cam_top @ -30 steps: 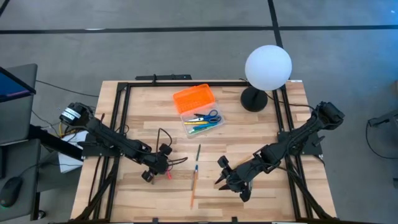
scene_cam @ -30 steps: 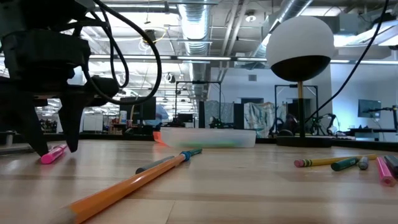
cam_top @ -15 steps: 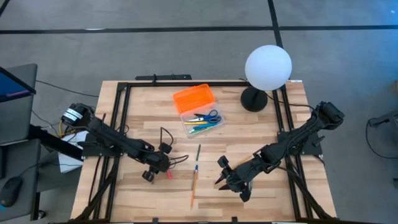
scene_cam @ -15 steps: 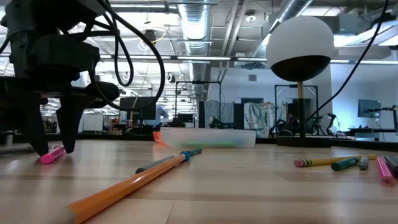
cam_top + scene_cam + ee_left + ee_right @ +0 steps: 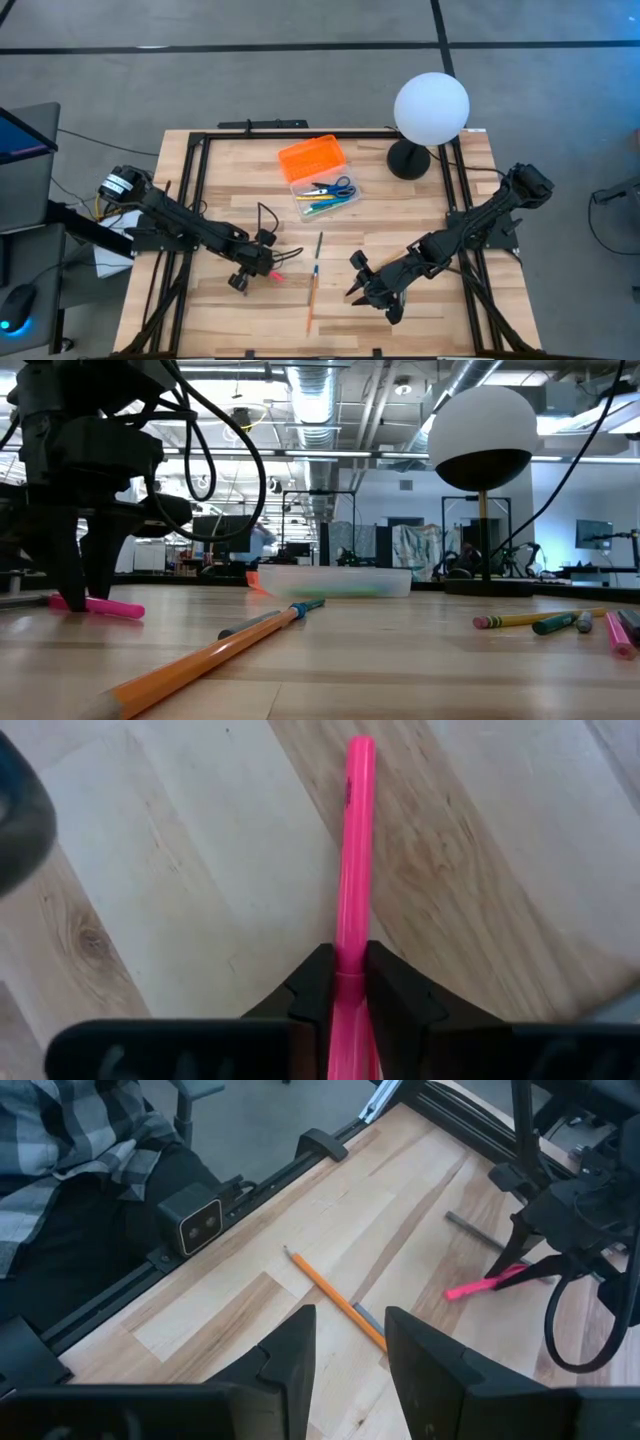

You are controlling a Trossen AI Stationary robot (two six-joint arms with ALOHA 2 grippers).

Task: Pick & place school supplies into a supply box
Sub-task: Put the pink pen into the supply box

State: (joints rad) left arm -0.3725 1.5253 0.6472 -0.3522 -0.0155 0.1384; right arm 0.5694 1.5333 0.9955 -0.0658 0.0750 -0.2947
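One supply box [image 5: 319, 176], one globe lamp [image 5: 430, 108], two grippers [image 5: 262, 263].

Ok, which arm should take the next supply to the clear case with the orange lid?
Left. Its hand is shut on the thin pink marker, ready to carry to the clear plastic case. The right hand is open and holds nothing, near the orange pencil.

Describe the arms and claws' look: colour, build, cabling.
Both arms are black, slim and jointed. The left claw has loose black cable loops beside it and tapered black fingers. The right claw has the same flat black fingers; no markings are visible.
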